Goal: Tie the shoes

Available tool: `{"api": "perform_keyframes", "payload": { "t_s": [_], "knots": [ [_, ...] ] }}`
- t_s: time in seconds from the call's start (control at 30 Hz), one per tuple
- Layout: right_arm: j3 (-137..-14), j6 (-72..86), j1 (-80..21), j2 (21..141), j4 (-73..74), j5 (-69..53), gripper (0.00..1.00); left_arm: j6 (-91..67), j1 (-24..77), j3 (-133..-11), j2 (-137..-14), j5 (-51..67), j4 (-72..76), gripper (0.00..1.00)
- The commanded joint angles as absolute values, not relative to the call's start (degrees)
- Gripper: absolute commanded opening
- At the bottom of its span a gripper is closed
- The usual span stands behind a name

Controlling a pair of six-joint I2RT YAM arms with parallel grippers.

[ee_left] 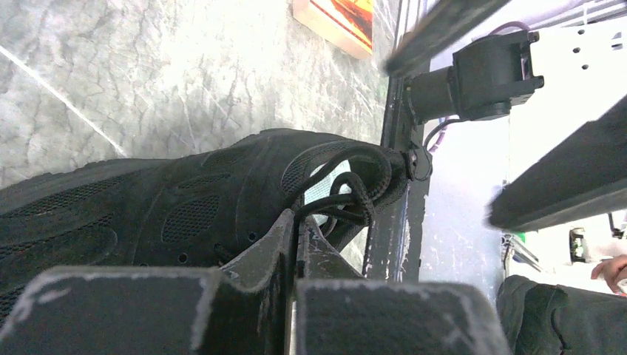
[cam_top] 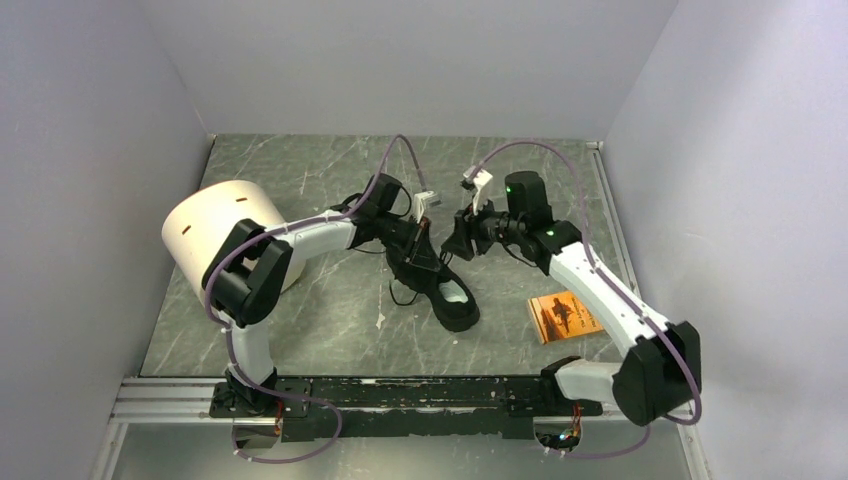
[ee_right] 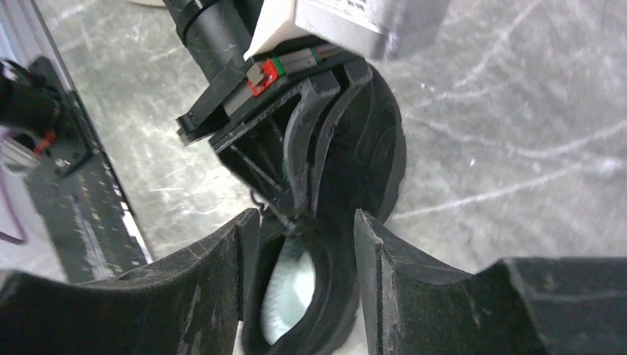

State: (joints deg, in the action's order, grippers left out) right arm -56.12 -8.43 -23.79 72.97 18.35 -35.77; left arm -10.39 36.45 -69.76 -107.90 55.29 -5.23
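The black shoe [cam_top: 447, 293] lies on the table between the arms, its pale insole [cam_top: 455, 294] facing up. My left gripper [cam_top: 421, 240] sits over the laced part, shut on a thin black lace [ee_left: 341, 198] that runs out between its fingers [ee_left: 275, 237] toward the shoe [ee_left: 170, 200]. My right gripper [cam_top: 456, 242] hovers just to its right, open. In the right wrist view its fingers [ee_right: 245, 248] stand wide above the shoe's opening and insole [ee_right: 290, 290], with nothing between them. The left gripper's fingers [ee_right: 304, 140] show just ahead.
A white cylinder [cam_top: 214, 237] stands at the left beside the left arm. An orange booklet [cam_top: 563, 315] lies to the right of the shoe, under the right arm; it also shows as the booklet [ee_left: 339, 19] in the left wrist view. Grey walls close in on three sides.
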Motion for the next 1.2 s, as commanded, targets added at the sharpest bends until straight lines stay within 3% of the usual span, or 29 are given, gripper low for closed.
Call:
{"api": "perform_keyframes", "payload": {
  "t_s": [0.0, 0.23, 0.33, 0.53, 0.87, 1.0, 1.17],
  "knots": [
    [-57.1, 6.1, -23.9, 67.9, 28.6, -28.7, 0.54, -11.9, 35.7, -67.6, -106.8, 57.9, -4.4, 0.05],
    [-52.7, 28.3, -26.0, 68.3, 26.5, -30.5, 0.46, -13.8, 35.3, -65.5, -105.5, 57.4, -2.0, 0.05],
    [-51.7, 33.6, -26.1, 70.6, 25.8, -30.2, 0.38, -14.2, 35.2, -65.9, -105.2, 57.6, -1.7, 0.05],
    [-49.5, 32.9, -26.6, 74.1, 21.1, -32.3, 0.33, -14.6, 35.1, -65.5, -104.4, 58.0, -1.3, 0.05],
    [-47.5, 34.1, -29.2, 76.0, 14.3, -29.5, 0.31, -15.3, 35.1, -65.2, -103.5, 58.8, -0.9, 0.05],
    [-47.0, 35.0, -30.3, 75.8, 12.5, -26.2, 0.22, -15.5, 35.1, -65.3, -103.4, 59.1, -0.8, 0.05],
    [-46.5, 34.0, -30.7, 75.3, 12.7, -20.7, 0.24, -15.0, 35.1, -64.5, -102.5, 59.3, -1.1, 0.05]
  ]
}}
